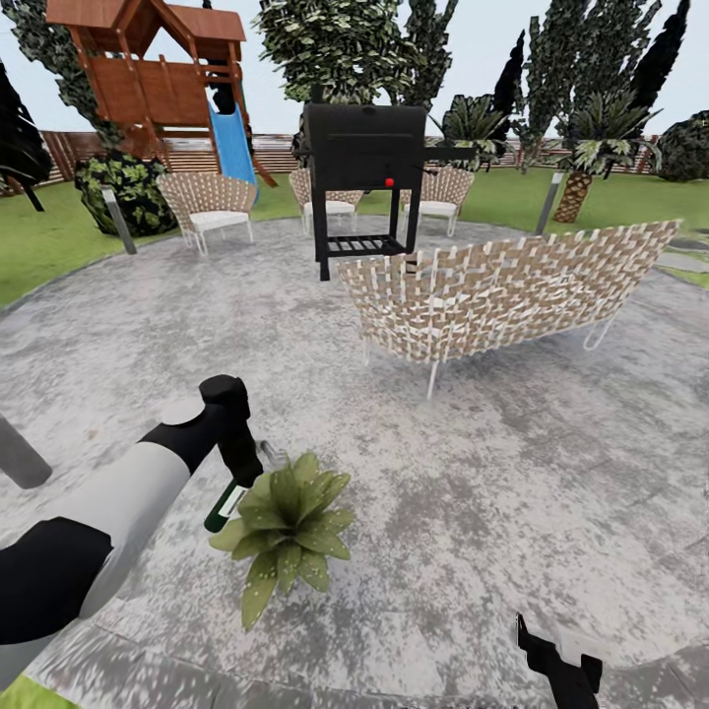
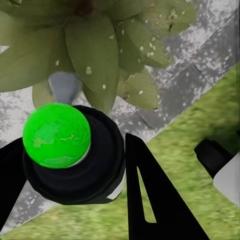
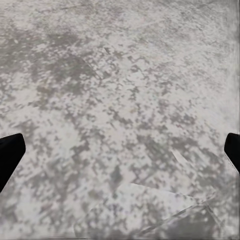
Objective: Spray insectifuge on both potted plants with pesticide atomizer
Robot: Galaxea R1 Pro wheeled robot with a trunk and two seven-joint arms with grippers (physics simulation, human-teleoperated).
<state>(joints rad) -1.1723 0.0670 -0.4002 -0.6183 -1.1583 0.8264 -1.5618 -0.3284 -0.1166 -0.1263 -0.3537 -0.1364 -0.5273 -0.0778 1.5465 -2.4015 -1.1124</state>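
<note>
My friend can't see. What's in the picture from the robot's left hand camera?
The left gripper holds the pesticide atomizer, its bright green round end facing the camera, black fingers on either side. Just beyond it spread the speckled leaves of a potted plant on the grey patio, with lawn alongside.

Potted plant point(image 1: 288, 527) leaves green, white-speckled; patio point(image 1: 492, 473) mottled grey; slide point(image 1: 232, 144) blue.

Head camera overlooks the patio point(image 1: 473, 463); both wrist cameras face it closely.
</note>
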